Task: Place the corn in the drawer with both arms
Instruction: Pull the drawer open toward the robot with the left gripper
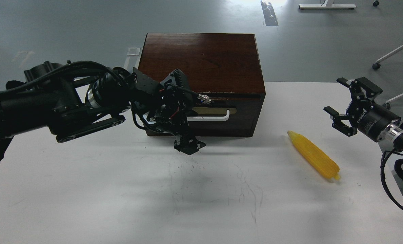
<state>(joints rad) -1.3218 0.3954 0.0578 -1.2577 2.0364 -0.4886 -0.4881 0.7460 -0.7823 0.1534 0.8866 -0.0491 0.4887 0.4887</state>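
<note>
The yellow corn [313, 155] lies on the white table, right of the dark wooden box [201, 61], with its tip pointing up-left. The drawer [243, 107] is shut, and its white bar handle [218, 118] shows on the front. My left gripper [188, 145] hangs low in front of the left part of the drawer front. It is dark, and its fingers cannot be told apart. My right gripper [338, 105] is open and empty. It hovers above the table to the upper right of the corn and is apart from it.
The white table [86, 189] carries faint pen marks in the middle. The left arm's wrist and cables cover the box's front left corner. Rolling chair legs [391, 54] and grey floor lie beyond the table's right far edge.
</note>
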